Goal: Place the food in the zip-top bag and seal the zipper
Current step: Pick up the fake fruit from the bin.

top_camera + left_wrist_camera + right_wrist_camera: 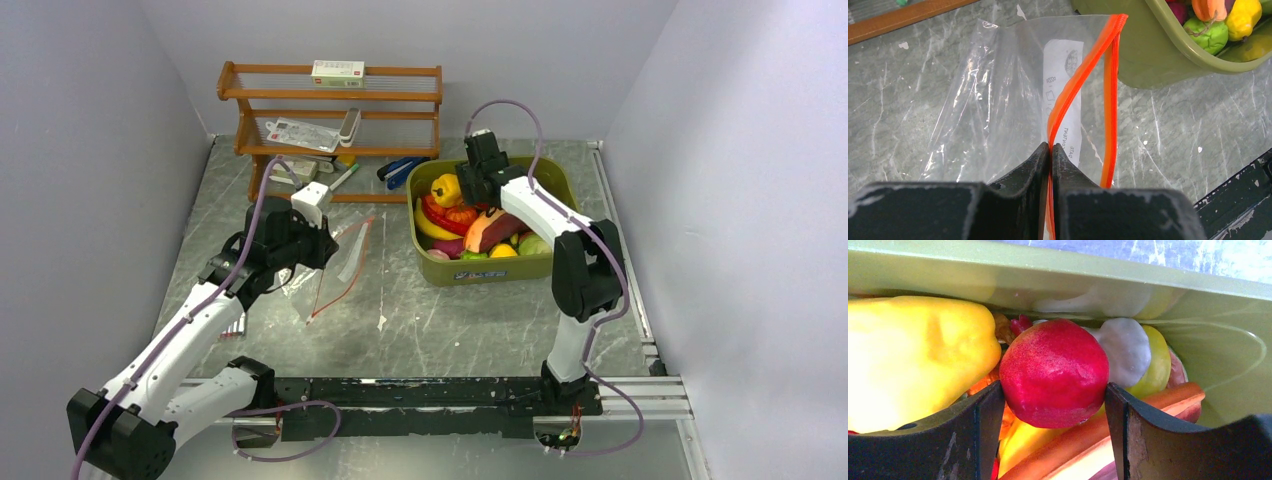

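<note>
The clear zip-top bag hangs from my left gripper left of the olive tub. In the left wrist view the bag has its mouth parted, the two halves of the red-orange zipper standing apart. My left gripper is shut on one zipper strip; it also shows from above. The toy food fills the tub. My right gripper is down in the tub, both fingers touching a round red fruit beside a yellow pepper.
A wooden rack stands at the back left with a white box and a printed packet. Pens and a blue tool lie by its foot. The tub's corner is close to the bag's mouth.
</note>
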### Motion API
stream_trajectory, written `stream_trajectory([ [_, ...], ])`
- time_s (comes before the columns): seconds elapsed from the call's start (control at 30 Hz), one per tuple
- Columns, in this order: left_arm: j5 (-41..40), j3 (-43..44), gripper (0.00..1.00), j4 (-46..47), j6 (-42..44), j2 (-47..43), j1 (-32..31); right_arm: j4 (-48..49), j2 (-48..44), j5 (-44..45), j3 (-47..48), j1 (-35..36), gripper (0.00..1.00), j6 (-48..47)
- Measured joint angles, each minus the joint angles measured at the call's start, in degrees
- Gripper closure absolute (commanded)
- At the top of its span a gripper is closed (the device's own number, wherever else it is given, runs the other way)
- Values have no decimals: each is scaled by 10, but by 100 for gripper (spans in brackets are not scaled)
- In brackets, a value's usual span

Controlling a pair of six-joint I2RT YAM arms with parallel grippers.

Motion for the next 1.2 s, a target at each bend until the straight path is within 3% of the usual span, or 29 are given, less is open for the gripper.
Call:
stream_trajectory([
  [0.2, -3, -1, 93, 1, 0, -1, 0, -17, -32, 3, -8, 1, 48, 24],
  [0.5, -12, -5, 93, 1, -12, -2, 0, -27, -189, -2, -58, 29, 51, 101],
  [0.9, -42, -5, 93, 5, -77, 12, 0, 3, -358, -14, -106, 260, 54, 149],
  [1.2, -39, 12, 93, 13, -113, 29, 0, 157, -466, -143, -286, 305, 56, 221],
])
